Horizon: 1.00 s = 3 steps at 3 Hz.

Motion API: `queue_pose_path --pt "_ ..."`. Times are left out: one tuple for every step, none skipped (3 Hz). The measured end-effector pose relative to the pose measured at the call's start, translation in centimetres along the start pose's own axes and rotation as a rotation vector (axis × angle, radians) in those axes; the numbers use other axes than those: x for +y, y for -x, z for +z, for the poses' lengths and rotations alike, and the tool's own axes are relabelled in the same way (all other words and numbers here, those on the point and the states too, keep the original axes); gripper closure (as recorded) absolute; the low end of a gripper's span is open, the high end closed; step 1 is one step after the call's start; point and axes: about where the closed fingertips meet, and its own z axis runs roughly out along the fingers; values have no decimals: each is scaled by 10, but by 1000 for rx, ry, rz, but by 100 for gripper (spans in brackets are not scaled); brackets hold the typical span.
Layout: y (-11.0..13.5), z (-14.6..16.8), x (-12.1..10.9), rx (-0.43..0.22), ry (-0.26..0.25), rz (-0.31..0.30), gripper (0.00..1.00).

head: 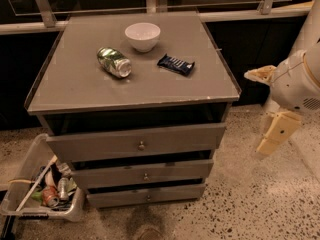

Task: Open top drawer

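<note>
The gripper (276, 134), open and empty, hangs at the frame's right edge, well apart from the top drawer (100, 143) at centre, apparently not yet lined up with its brass knob (141, 145).

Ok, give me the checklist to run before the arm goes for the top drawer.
1. Top drawer identified, widest front of the three: ok.
2. Knob in view, nothing in front of it: ok.
3. Gripper at the knob: not ok. It hangs off the cabinet's right side, apart from the drawer.
4. How far the drawer is already out: cannot tell. A dark gap shows above its front.
5. Pull path: ok. The bin stands left of the drawers, not in front.
6. Can lying on its side on the cabinet top: not ok; a jolt might roll it.
</note>
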Motion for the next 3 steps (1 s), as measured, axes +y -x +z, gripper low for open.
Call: queue_pose_path --pt "-4 25 -4 -33 34 11 0" --pt "-10 56 -11 -106 44 2 0" --pt "-17 83 -21 -170 39 -6 0"
